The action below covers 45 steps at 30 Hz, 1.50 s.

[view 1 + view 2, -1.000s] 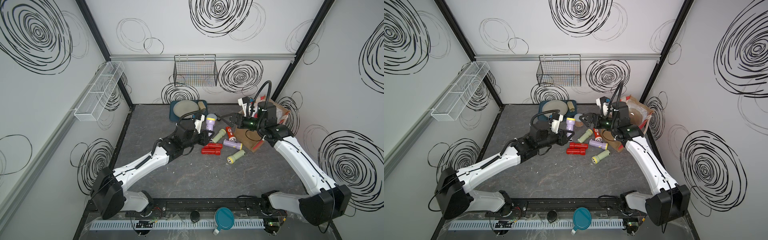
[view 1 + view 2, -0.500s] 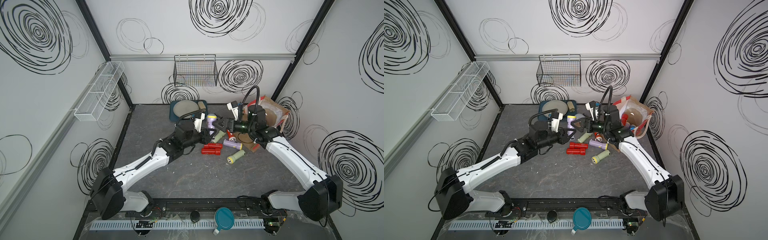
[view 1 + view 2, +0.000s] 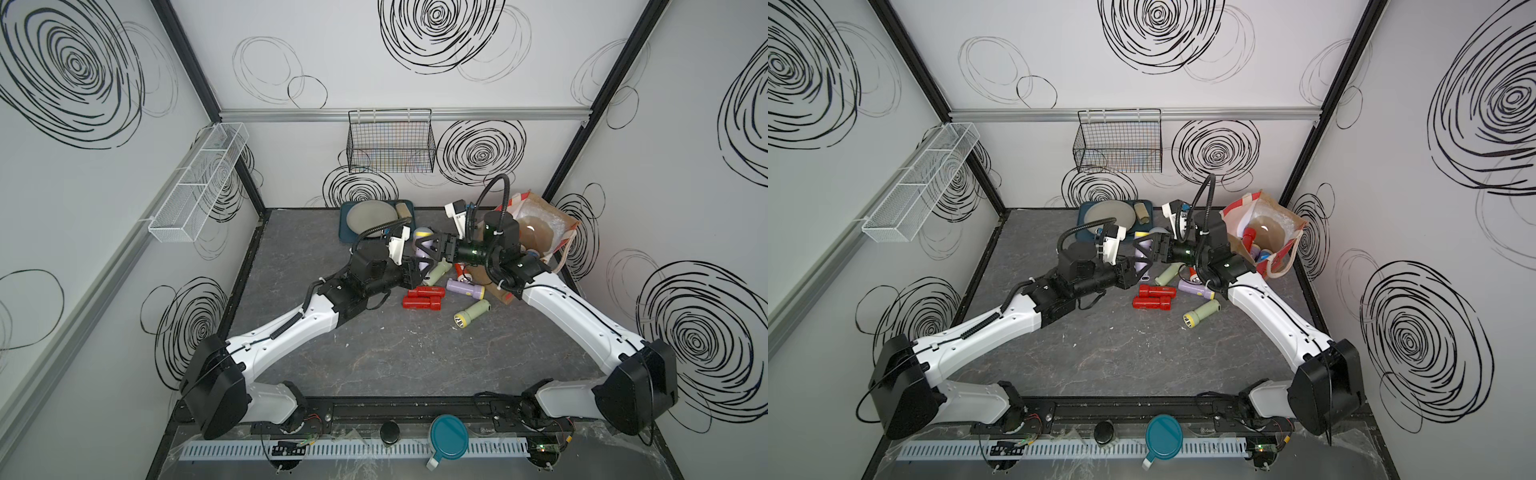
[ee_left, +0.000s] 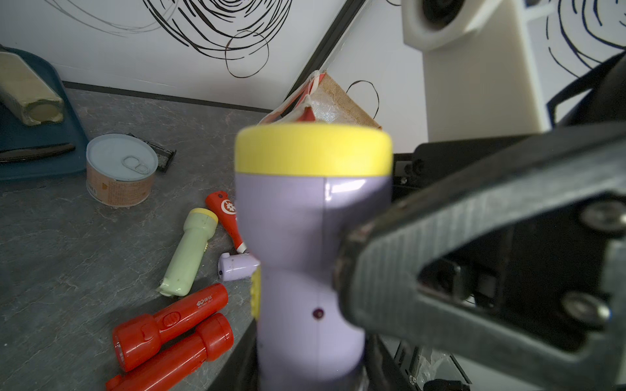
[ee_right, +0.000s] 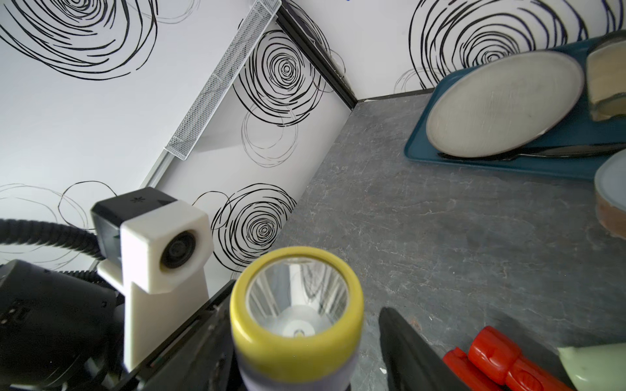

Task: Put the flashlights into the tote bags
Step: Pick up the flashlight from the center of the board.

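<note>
My left gripper (image 3: 417,269) is shut on the lower body of a lilac flashlight (image 4: 305,237) with a yellow head, held upright above the table. My right gripper (image 5: 299,367) stands open around the same flashlight (image 5: 294,321); one finger (image 5: 410,352) stands clear of it. Both grippers meet in both top views (image 3: 1147,254). On the table lie two red flashlights (image 3: 424,298), a lilac one (image 3: 465,289), two pale green ones (image 3: 471,313) and an orange-red one (image 4: 225,216). The tote bag (image 3: 1289,232) stands open at the back right with several flashlights (image 3: 1249,237) inside.
A teal tray (image 3: 345,232) with a grey plate and a beige cylinder (image 3: 402,210) sits at the back. A short tin (image 4: 122,169) stands beside it. A black wire basket (image 3: 390,145) and a white mesh shelf (image 3: 199,183) hang on the walls.
My right arm has swung left from the tote bag to the flashlight in my left gripper, and its jaws have narrowed around it. The left arm has stayed put.
</note>
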### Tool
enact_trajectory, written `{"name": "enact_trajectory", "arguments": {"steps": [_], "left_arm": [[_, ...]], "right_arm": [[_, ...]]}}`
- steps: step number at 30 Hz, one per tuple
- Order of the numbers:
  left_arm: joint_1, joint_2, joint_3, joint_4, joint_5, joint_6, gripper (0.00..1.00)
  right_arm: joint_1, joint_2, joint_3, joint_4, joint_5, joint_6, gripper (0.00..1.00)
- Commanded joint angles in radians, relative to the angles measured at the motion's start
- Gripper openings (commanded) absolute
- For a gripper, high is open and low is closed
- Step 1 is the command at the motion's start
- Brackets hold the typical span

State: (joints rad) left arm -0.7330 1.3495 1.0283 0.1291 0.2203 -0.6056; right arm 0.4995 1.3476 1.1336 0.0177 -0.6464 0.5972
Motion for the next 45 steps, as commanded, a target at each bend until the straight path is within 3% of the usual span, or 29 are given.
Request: {"name": "enact_trajectory", "arguments": {"steps": [1,9,21,23,24,26,29,33,45], "left_arm": [[-0.004,-0.016,0.004,0.051,0.011,0.015,0.0],[-0.004,-0.012,0.007,0.044,0.017,0.024,0.0],[-0.004,-0.007,0.011,0.031,0.015,0.039,0.01],[-0.005,-0.01,0.013,0.025,0.013,0.045,0.25],[-0.005,-0.01,0.015,0.021,0.011,0.048,0.42],[-0.006,-0.011,0.019,0.002,0.002,0.061,0.69],[-0.009,-0.016,0.022,-0.03,-0.009,0.086,0.91],[-0.019,-0.021,0.023,-0.078,-0.026,0.121,1.0],[-0.109,0.012,0.073,-0.203,-0.12,0.223,1.0]], "right_arm": [[0.012,0.002,-0.015,0.069,0.029,0.036,0.68],[0.026,0.021,-0.022,0.126,0.026,0.077,0.66],[0.037,0.014,-0.015,0.106,0.039,0.059,0.12],[0.035,0.003,0.002,0.058,0.068,0.027,0.04],[0.03,-0.006,0.013,0.026,0.092,0.008,0.01],[0.007,-0.021,0.034,-0.031,0.128,-0.017,0.0],[-0.045,-0.042,0.074,-0.13,0.184,-0.049,0.0],[-0.144,-0.066,0.123,-0.23,0.228,-0.084,0.0],[-0.486,-0.008,0.31,-0.434,0.315,-0.117,0.0]]}}
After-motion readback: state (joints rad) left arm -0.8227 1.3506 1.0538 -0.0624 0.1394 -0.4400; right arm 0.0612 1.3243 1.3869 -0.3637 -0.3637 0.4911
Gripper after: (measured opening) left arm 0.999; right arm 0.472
